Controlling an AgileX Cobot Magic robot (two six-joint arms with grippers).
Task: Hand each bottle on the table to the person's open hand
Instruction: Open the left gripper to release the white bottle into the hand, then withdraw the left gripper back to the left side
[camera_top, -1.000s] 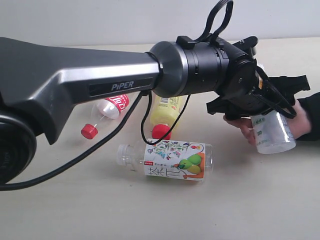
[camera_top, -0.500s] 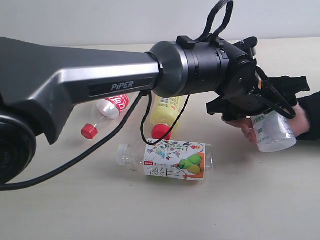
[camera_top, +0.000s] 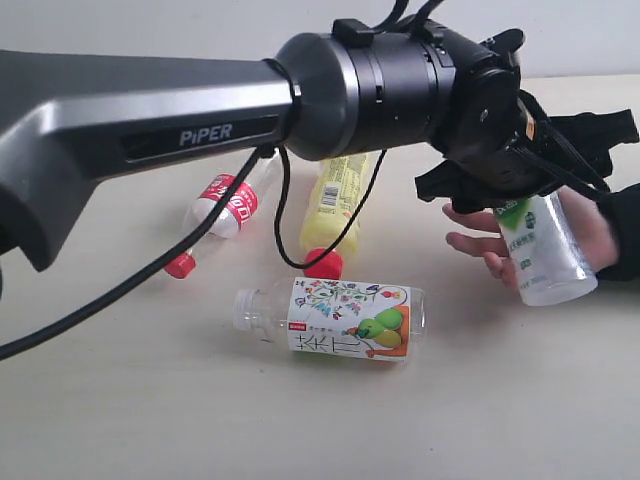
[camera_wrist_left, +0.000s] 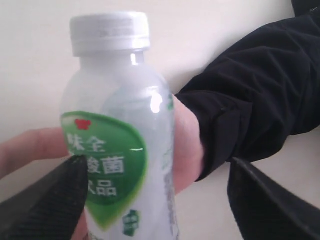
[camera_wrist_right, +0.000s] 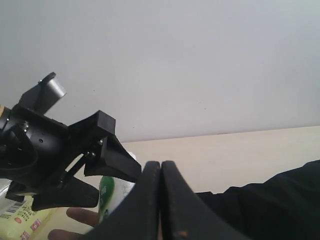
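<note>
Beige table (camera_top: 150, 420), left pincer (camera_wrist_left: 155, 167) spread around white-capped bottle (camera_wrist_left: 115, 125) on person's hand (camera_top: 480, 245), right pincer (camera_wrist_right: 161, 166) pressed together.

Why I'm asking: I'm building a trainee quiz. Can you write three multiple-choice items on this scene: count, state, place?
1. How many bottles lie on the table? A two; B three; C four.
2. The robot's right hand is: A shut; B wide open.
3. The white-capped bottle is: A on the table; B in the robot's right hand; C at the person's hand.
Answers: B, red-label bottle, yellow bottle, pear-label bottle; A, no gap shows; C, that hand shows right behind it.
</note>
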